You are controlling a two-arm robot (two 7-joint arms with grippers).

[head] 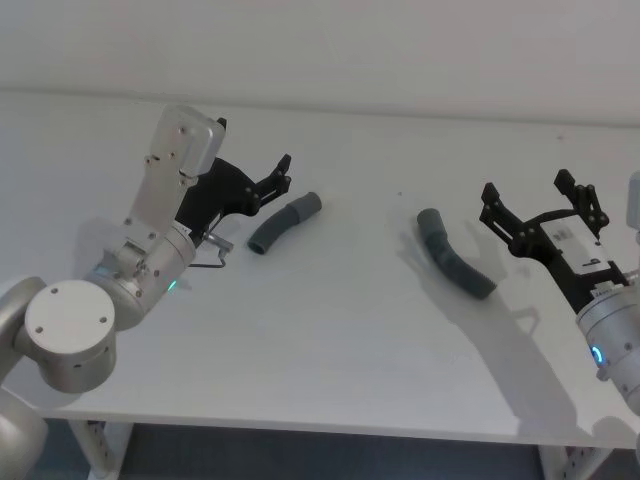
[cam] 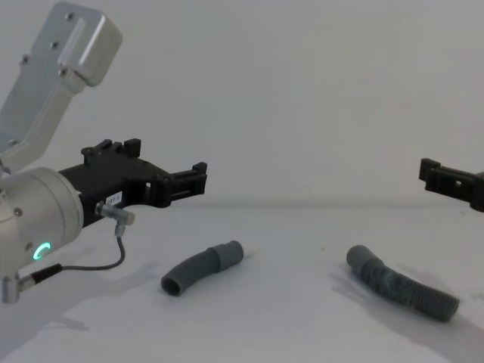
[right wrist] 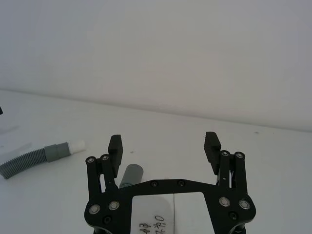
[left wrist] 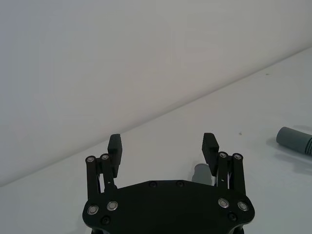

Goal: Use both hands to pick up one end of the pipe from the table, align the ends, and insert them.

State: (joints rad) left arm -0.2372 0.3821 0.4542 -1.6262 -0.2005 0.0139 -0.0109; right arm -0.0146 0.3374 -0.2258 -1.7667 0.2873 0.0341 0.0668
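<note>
1. The left gripper hovers just beside the short hose, jaws spread wide, holding nothing.
2. The right gripper is near the long hose, equally wide and empty.
3. Two grippers, two hoses; the hoses lie well apart on the table.

Robotics laboratory test station. A plain white tabletop on perforated metal legs stands before a bare white wall; a silver-grey robot arm reaches over it from the near side.
</note>
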